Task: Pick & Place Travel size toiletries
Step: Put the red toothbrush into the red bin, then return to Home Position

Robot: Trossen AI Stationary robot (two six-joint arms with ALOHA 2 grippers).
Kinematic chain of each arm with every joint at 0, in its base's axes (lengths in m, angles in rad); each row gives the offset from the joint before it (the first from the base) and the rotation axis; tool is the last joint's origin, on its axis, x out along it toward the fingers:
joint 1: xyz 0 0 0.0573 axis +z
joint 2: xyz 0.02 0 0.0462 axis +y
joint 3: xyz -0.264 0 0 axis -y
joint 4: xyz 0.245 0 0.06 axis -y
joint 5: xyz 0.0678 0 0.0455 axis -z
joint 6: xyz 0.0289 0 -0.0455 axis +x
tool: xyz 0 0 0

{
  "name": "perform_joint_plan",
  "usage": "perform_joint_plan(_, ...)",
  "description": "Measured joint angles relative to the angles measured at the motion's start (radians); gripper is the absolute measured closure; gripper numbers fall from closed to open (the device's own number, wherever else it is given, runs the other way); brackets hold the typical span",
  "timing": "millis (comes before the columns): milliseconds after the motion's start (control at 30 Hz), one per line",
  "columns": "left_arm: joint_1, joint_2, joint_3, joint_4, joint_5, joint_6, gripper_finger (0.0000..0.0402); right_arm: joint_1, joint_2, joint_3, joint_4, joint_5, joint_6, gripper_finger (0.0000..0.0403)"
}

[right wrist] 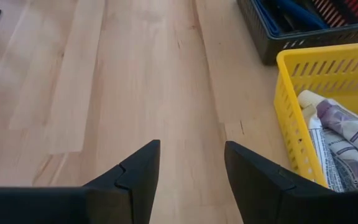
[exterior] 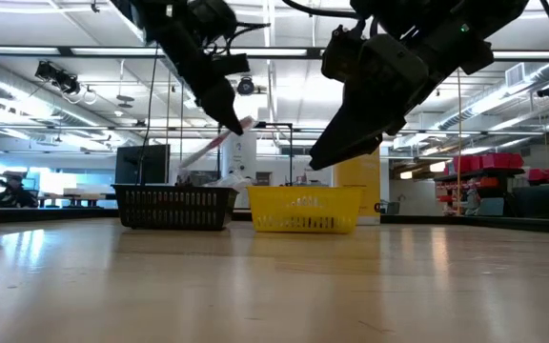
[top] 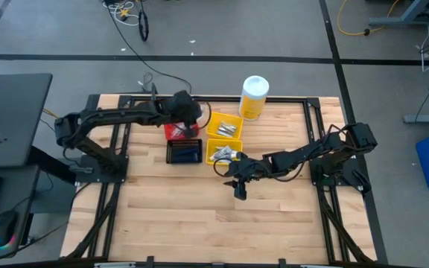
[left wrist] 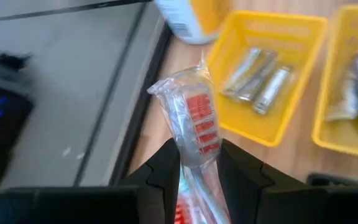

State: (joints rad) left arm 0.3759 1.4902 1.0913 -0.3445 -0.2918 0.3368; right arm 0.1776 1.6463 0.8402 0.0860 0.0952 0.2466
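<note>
Well underway: left gripper (left wrist: 197,171) clamps a wrapped red toothbrush (left wrist: 194,121) above the bins (tubes (left wrist: 257,78) already sorted), right gripper (right wrist: 191,180) open, empty.

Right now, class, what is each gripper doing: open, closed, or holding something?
Left gripper: closed on a wrapped red toothbrush.
Right gripper: open, holding nothing, beside the yellow bin.

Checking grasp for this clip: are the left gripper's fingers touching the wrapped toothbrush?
Touching. The left wrist view shows both fingers pressed against the wrapped toothbrush.
</note>
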Motion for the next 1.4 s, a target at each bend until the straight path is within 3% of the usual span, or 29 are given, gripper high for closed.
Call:
perform_joint_plan(100,0.044,0.0,-0.054,0.056,0.108,0.041,0.0299,0.0,0.0,0.0,0.0,0.0,0.0,0.0212)
perform_joint_plan(267,0.092,0.0,-0.134,0.127,0.08,0.095,0.0299,0.0,0.0,0.0,0.001,0.0,-0.003,0.0216)
perform_joint_plan(567,0.132,0.0,-0.226,0.119,0.075,0.026,0.0294,0.0,0.0,0.0,0.001,0.0,-0.003,0.0212)
perform_joint_plan(800,0.129,0.0,-0.227,0.127,0.075,0.06,0.025,0.0,0.0,0.0,0.001,0.0,-0.003,0.0206)
perform_joint_plan(1000,0.117,-0.004,-0.223,0.111,0.087,-0.064,0.0217,0.0,-0.013,0.0,-0.005,0.0,-0.021,0.0214)
perform_joint_plan(1267,0.076,-0.181,-0.22,0.063,0.113,-0.146,0.0217,0.001,-0.184,0.0,-0.096,-0.002,-0.08,0.0241)
perform_joint_plan(1400,0.05,-0.322,-0.221,-0.017,0.195,-0.227,0.0218,0.011,-0.32,0.0,-0.208,-0.021,-0.091,0.0272)
